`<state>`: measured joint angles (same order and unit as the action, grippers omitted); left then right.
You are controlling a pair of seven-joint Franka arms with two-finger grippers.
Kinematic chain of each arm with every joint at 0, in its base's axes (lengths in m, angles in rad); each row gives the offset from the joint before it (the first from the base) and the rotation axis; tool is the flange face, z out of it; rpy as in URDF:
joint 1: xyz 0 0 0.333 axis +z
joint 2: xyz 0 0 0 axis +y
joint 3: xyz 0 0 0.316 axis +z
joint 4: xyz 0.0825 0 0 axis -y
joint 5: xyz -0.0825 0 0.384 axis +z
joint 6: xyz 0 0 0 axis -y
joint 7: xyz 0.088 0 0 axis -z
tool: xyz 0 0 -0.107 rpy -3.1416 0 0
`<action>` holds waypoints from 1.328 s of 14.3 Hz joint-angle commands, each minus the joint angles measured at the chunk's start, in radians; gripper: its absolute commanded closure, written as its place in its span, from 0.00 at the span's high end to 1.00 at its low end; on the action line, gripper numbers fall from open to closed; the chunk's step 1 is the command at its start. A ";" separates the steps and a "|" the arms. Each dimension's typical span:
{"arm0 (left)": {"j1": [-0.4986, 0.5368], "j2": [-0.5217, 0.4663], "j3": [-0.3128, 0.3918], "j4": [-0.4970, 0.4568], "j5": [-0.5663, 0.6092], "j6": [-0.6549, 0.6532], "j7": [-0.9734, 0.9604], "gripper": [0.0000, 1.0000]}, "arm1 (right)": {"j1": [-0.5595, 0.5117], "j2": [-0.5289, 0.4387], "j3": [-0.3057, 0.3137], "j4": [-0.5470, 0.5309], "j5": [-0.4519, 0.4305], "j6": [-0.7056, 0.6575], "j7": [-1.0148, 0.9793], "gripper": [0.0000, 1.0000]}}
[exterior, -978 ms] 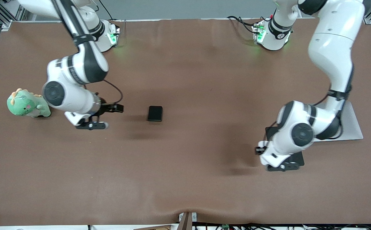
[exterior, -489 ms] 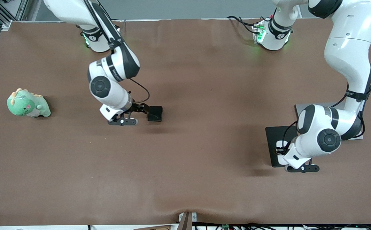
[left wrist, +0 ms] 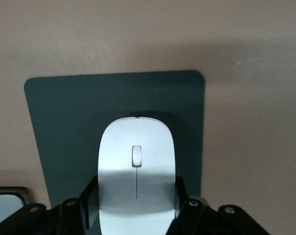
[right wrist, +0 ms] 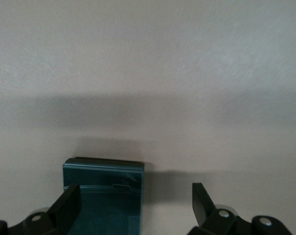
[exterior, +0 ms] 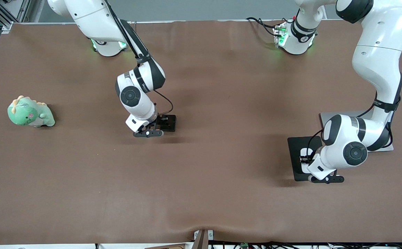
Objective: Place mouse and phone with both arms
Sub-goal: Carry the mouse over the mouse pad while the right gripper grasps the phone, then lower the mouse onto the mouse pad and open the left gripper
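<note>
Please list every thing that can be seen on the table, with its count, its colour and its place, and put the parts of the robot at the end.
mouse: 1, white, on the mouse pad, between the left gripper's fingers.
mouse pad: 1, black, toward the left arm's end of the table, under the mouse.
phone: 1, black, on the table around its middle, under the right gripper.
plush dinosaur: 1, green, toward the right arm's end of the table.
flat slab: 1, silver grey, beside the mouse pad, farther from the front camera, partly hidden by the left arm.
table cover: 1, brown.
left gripper: 1, black, shut on the mouse.
right gripper: 1, black, open over the phone.
</note>
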<state>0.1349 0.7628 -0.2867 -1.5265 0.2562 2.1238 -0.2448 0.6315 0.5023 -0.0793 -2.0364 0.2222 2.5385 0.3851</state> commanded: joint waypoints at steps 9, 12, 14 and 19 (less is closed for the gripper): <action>0.043 0.021 -0.009 -0.014 0.020 0.070 0.009 1.00 | 0.066 0.054 -0.004 0.004 0.108 0.077 0.034 1.00; 0.042 0.003 -0.014 -0.006 0.021 0.068 0.005 1.00 | 0.070 0.056 -0.004 0.002 0.108 0.066 0.049 0.59; 0.042 -0.048 -0.020 -0.007 0.021 0.062 0.005 1.00 | 0.076 0.055 -0.007 0.002 0.105 0.059 0.067 0.29; 0.046 -0.255 -0.020 -0.012 0.018 -0.149 0.013 1.00 | 0.060 0.015 -0.014 0.004 0.103 -0.022 0.070 0.00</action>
<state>0.1695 0.6091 -0.3000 -1.5008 0.2562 2.0699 -0.2425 0.6904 0.5454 -0.0806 -2.0299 0.3059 2.5640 0.4442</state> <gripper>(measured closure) 0.000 0.198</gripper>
